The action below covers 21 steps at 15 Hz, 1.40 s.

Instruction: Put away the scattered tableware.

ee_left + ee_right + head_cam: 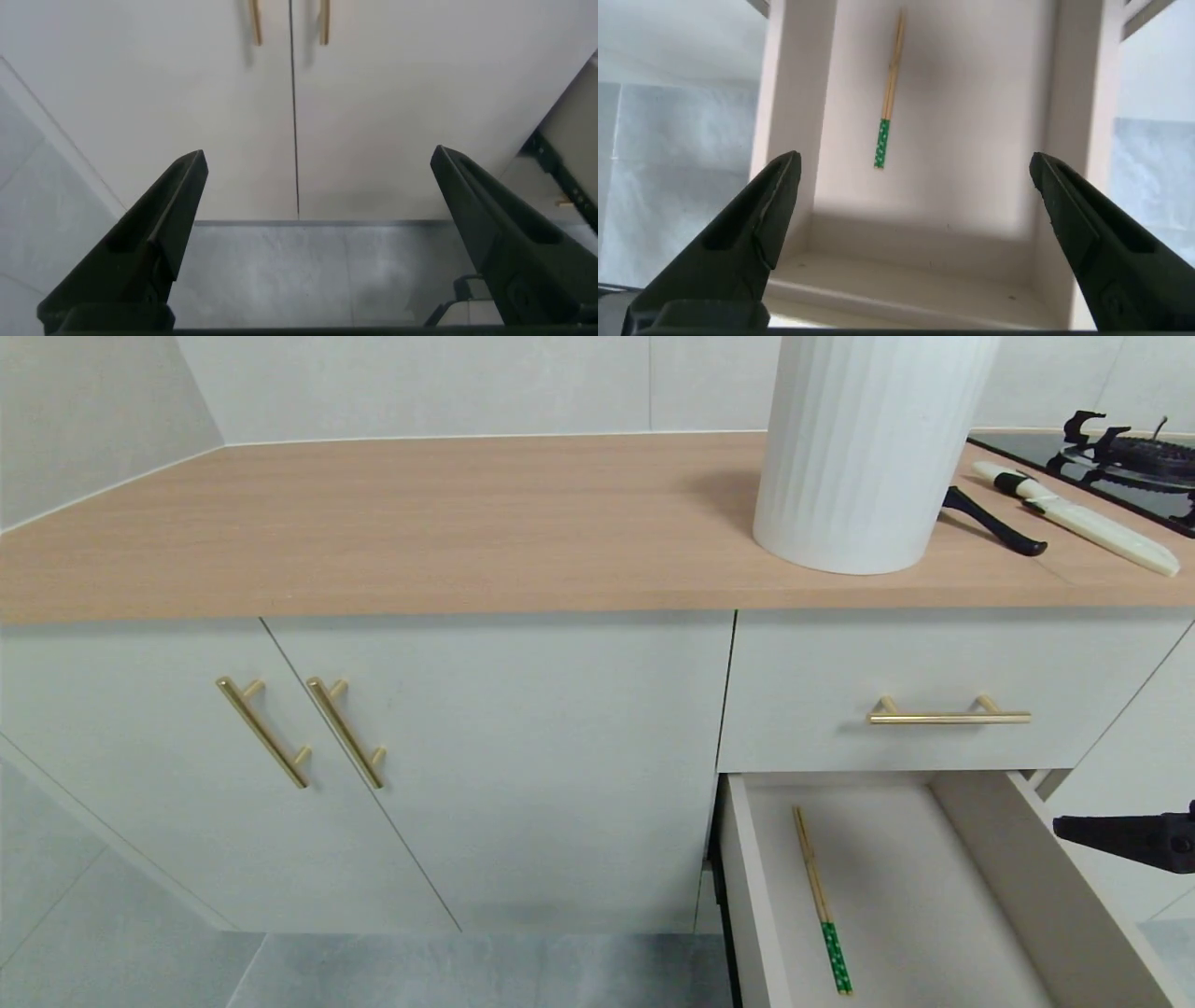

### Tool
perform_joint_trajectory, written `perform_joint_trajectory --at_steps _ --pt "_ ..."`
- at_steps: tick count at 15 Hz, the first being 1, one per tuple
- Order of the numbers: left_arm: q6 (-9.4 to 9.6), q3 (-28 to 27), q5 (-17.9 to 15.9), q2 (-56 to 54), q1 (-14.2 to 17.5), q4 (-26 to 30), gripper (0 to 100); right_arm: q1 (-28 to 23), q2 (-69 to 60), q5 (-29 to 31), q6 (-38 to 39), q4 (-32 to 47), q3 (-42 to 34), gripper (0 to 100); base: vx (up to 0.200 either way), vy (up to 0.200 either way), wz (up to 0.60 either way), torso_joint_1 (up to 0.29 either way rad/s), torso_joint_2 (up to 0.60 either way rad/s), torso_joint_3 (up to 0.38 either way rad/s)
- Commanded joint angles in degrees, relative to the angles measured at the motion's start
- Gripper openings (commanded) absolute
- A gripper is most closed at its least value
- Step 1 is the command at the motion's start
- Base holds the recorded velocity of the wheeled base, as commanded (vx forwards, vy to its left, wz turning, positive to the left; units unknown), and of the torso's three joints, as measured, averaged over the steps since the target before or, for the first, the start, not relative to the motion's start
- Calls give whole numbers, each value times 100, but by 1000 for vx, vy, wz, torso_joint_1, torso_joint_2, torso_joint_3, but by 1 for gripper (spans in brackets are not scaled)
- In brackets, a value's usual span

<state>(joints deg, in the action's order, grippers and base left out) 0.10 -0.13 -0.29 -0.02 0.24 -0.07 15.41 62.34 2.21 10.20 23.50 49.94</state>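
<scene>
Two chopsticks [822,901], where do they lie?

Side by side on the floor of the open drawer [990,859], nearer its left wall, green patterned ends toward the front. The drawer's front is cut off in the head view.

And the right gripper [913,187]?

Above the drawer, fingers wide apart, holding nothing; the head view catches just its black tip at the right edge.

The left gripper [318,168]?

Also spread and empty, facing the cabinet doors [294,103] low by the floor.

On the table [420,523]?

A white ribbed vessel [864,448], top cut off, hides part of a black handle [994,521]. A pale knife [1083,518] lies just beside that. I cannot tell what the handle belongs to.
</scene>
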Motion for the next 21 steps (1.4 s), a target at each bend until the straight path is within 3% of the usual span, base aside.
perform_joint_trajectory --at_steps 1,8,15,19,21 --pt "-1 5 3 2 2 7 100 -3 -20 -10 -18 -39 -73 100 0 0 0 139 -56 -232" --pt "-1 5 3 2 2 7 100 6 -20 -19 -212 -144 -240 100 0 0 0 131 -514 -257" --pt "-1 5 3 2 2 7 100 6 -20 -19 -221 -329 -310 100 0 0 0 285 -480 -263" --pt "-1 5 3 2 2 7 100 -29 111 -19 -598 -1137 -521 100 0 0 0 94 -184 -94" --pt "-1 5 3 2 2 7 100 -530 885 -203 -976 -2104 -433 100 0 0 0 0 0 0"
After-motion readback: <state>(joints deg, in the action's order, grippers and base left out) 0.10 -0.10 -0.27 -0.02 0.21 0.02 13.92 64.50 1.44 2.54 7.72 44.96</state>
